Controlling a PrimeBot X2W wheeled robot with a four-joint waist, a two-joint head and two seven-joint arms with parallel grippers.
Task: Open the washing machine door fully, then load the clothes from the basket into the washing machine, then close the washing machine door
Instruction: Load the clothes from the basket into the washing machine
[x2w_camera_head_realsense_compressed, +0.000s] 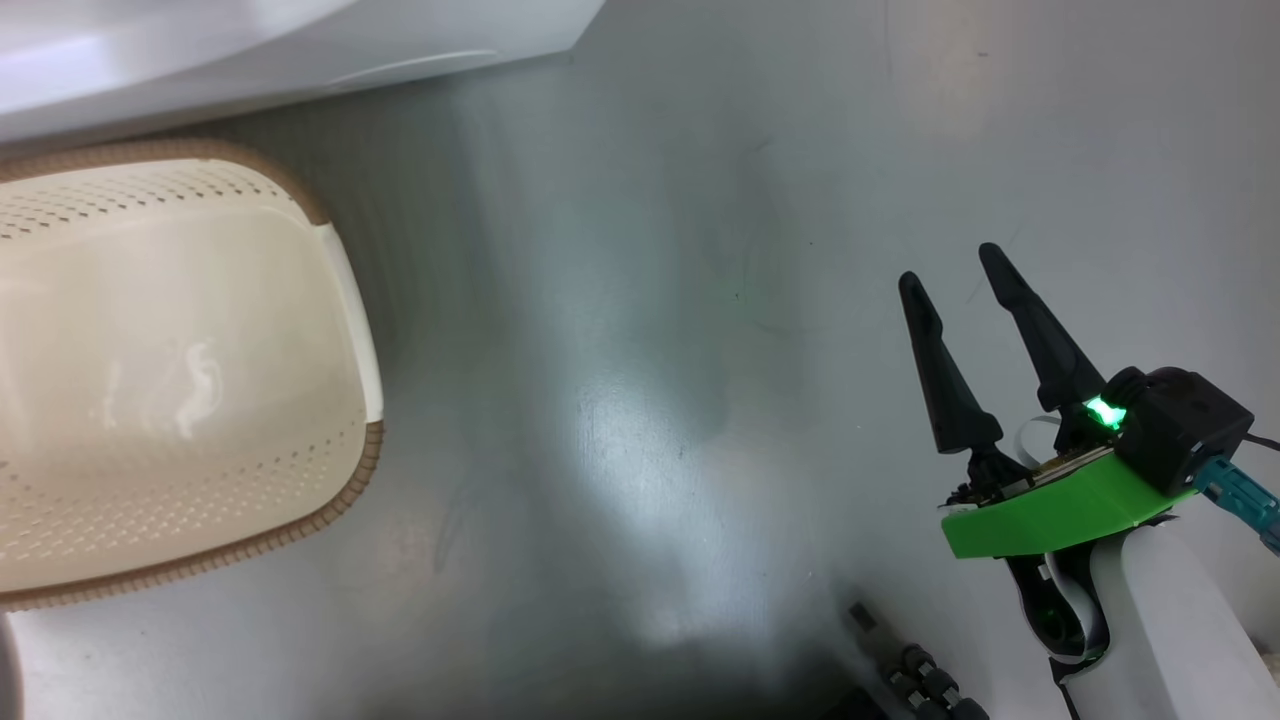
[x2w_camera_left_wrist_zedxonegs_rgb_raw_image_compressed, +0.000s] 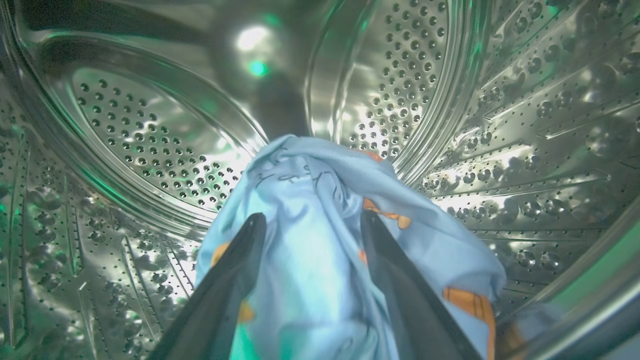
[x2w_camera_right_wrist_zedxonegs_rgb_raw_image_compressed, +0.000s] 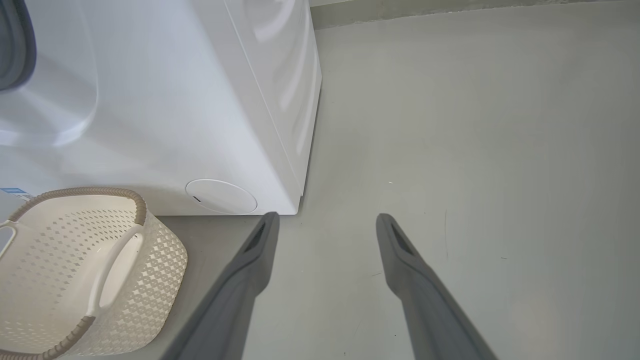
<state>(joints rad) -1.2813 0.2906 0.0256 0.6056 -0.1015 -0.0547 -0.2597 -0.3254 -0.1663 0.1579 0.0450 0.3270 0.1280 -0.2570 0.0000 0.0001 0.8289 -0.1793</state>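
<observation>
Fingers of the left gripper stand spread wide inside the steel drum of the washing machine. The light blue garment with orange prints lies bunched between them and spreads out beyond both. It touches their inner sides, but the jaws are not pinching it. The cloth rises ahead of the fingertips and hides the lower part of the drum's back wall. Perforated steel curves close around the gripper on every side. A band of the drum's front rim crosses the lower right corner of the left wrist view.

Outside, the right gripper hangs over the grey floor with its jaws parted wide and nothing between them or touching them. In the right wrist view this gripper points at the floor just beside the machine's lower front corner, near the round white flap. Bare floor stretches ahead and to that view's right, up to a far wall edge.

The perforated cream basket with its brown woven rim sits on the floor close to the machine's front, well apart from the right gripper. A small blue label shows just above the basket rim, and a sliver of grey gasket shows at the upper left.
</observation>
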